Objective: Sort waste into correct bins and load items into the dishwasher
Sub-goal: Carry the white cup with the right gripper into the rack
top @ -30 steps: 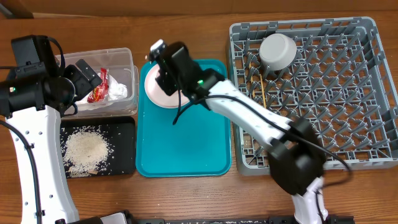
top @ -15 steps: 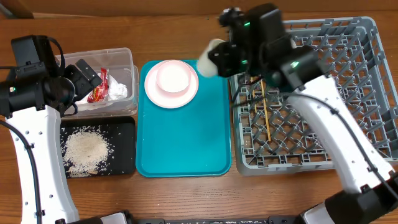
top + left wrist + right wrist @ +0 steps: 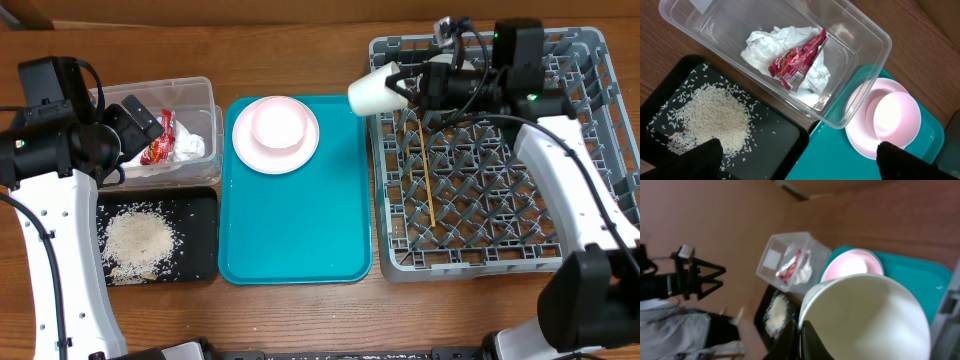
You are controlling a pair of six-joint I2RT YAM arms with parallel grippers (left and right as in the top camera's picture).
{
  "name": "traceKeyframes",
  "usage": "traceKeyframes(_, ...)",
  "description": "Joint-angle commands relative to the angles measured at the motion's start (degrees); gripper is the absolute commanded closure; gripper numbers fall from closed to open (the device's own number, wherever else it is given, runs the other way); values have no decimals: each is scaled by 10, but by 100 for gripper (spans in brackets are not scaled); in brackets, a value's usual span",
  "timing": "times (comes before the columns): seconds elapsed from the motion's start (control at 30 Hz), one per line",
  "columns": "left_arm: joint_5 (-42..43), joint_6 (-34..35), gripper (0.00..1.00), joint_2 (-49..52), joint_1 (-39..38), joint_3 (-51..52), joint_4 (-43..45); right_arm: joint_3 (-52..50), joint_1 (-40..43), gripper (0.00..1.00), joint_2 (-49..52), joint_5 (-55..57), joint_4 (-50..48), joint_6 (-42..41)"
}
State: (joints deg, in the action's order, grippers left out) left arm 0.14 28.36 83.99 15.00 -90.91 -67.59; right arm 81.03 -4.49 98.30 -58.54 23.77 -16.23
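My right gripper (image 3: 402,86) is shut on the rim of the small cream cup (image 3: 373,92) and holds it tipped on its side above the left edge of the grey dish rack (image 3: 590,150). The cup fills the right wrist view (image 3: 865,320), pinched between the fingers (image 3: 800,340). Chopsticks (image 3: 428,180) lie in the rack. The pink plate (image 3: 300,150) sits on the teal tray with a small pale bowl (image 3: 277,124) on it. The napkin (image 3: 765,45) and red wrapper (image 3: 797,60) lie in the clear tub (image 3: 190,90). Rice (image 3: 140,238) lies in the black tray (image 3: 200,250). My left gripper (image 3: 800,162) is open above the trays.
The teal serving tray (image 3: 295,230) lies between the bins and the rack. The right arm stretches across the rack's back part. The left arm's body stands at the table's left edge beside the tub.
My right gripper has carried the cream cup from the plate on the teal tray rightward to the rack's left edge. The left arm has not moved.
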Motion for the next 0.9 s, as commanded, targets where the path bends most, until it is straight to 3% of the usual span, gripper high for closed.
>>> traceKeyframes(0.0,-7,-5,0,-9,-3,-10,1,-56,12,96,23,-91,-92,-92)
traceKeyframes(0.13,-7,-5,0,-9,-4,-10,1,-89,35,96,47,-98,-158,-145)
traceKeyframes(0.87,-7,-5,0,-9,-4,-10,1,-131,63,95,86,-90,-155,-138)
